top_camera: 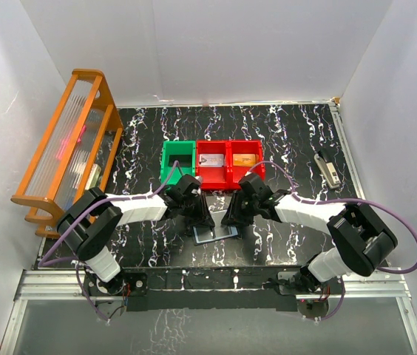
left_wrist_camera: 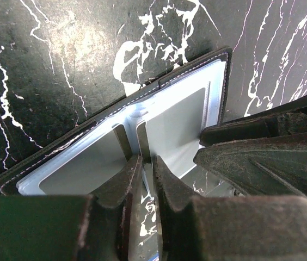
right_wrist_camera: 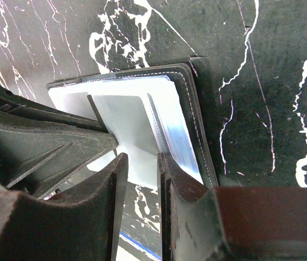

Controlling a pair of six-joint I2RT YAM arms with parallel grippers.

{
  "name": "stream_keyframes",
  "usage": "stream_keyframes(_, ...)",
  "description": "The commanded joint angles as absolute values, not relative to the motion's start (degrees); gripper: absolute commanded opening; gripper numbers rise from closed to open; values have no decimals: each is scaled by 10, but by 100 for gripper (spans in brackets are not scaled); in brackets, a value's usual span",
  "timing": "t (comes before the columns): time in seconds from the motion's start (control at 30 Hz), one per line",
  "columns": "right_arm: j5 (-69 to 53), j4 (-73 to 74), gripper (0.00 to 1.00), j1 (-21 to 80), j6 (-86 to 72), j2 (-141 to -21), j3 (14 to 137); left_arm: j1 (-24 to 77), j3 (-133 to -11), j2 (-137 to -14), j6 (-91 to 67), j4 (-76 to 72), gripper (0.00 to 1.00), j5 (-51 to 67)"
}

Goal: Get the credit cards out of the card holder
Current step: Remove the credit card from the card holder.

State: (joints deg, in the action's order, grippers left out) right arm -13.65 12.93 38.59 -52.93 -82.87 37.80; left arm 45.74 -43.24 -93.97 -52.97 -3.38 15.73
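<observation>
Black, white-veined tabletop [top_camera: 297,133] between white walls carries the card holder [top_camera: 216,234], which lies open near the middle of the near edge, dark cover down and two light-blue panels facing up. Whether credit cards sit in its pockets I cannot tell. The left hand [top_camera: 204,222] stands over the centre fold. Its fingers [left_wrist_camera: 129,179] are almost together with a thin slit between them, and whether they pinch anything I cannot tell. The right hand [top_camera: 231,220] comes down on the holder's right half, fingers [right_wrist_camera: 112,179] a little apart, with the pale panel showing between them. Just beyond stand a green bin [top_camera: 165,159] and two red bins [top_camera: 227,159]. An orange-framed rack [top_camera: 90,76] stands at the far left.
</observation>
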Motion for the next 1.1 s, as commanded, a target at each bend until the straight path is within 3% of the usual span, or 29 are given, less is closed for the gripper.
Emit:
stream_keyframes(0.0, -119, 124, 27, 392, -532, -849, 355, 462, -423, -927, -533, -27, 5, 148)
stream_keyframes(0.03, -117, 126, 27, 392, -532, -849, 355, 461, -424, -922, -531, -25, 0, 146)
stream_keyframes(0.63, -102, 138, 27, 391, -521, -855, 367, 460, -395, -866, -514, 13, 0, 121)
stream_keyframes(0.67, -106, 137, 27, 391, -520, -855, 367, 459, -395, -867, -515, 6, 2, 125)
stream_keyframes(0.83, -110, 133, 27, 390, -522, -855, 365, 460, -392, -866, -537, -48, 33, 144)
stream_keyframes(0.93, -112, 129, 27, 390, -524, -854, 362, 460, -385, -866, -552, -73, 39, 152)
stream_keyframes(1.07, -117, 125, 28, 391, -525, -854, 360, 460, -388, -888, -560, -59, 39, 149)
